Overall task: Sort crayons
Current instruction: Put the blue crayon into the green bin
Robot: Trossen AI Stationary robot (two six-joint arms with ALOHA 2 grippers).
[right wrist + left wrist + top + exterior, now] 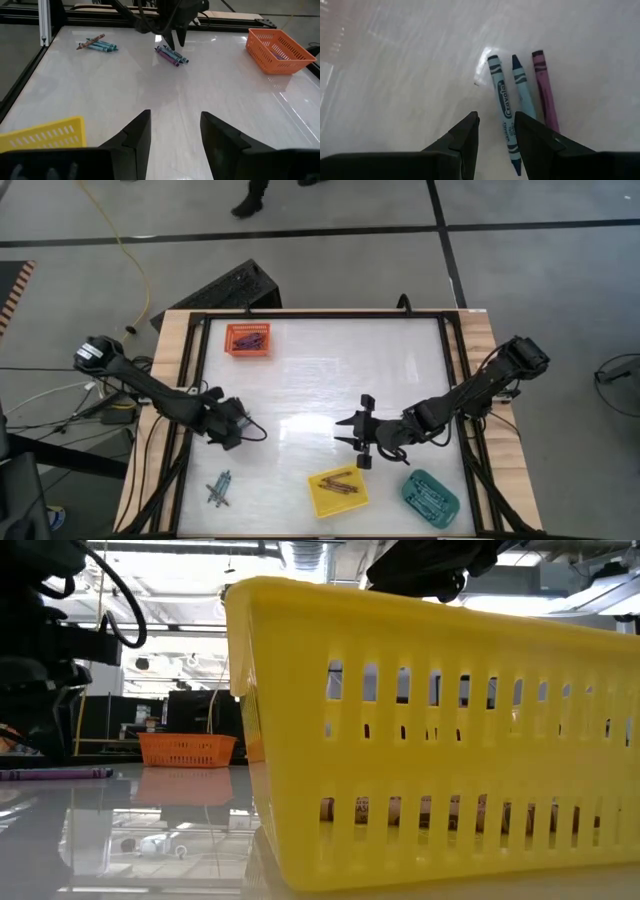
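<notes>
While the left claw (495, 132) hangs low over the white table (320, 370) at about nine o'clock from the table's middle, its two dark fingers stand partly apart with nothing between them. Just past its fingertips lie three crayons (520, 100) flat on the table: a teal one, a blue one and a purple one, side by side and nearly parallel, the teal and blue ones touching or almost so. The right wrist view shows the same small group (171, 55) under that claw.

A second bunch of crayons (219, 487), teal with a brownish-red one among them, lies near the table's seven o'clock corner, well apart from both claws.

The right claw (358, 442) hovers near the middle of the table, toward three o'clock, its fingers spread wide and empty.

The yellow tray (337, 491) sits at six o'clock with brownish crayons inside. The teal tray (430, 498) stands at five o'clock, also holding crayons. The orange tray (248, 339) sits at eleven o'clock with dark crayons in it.
</notes>
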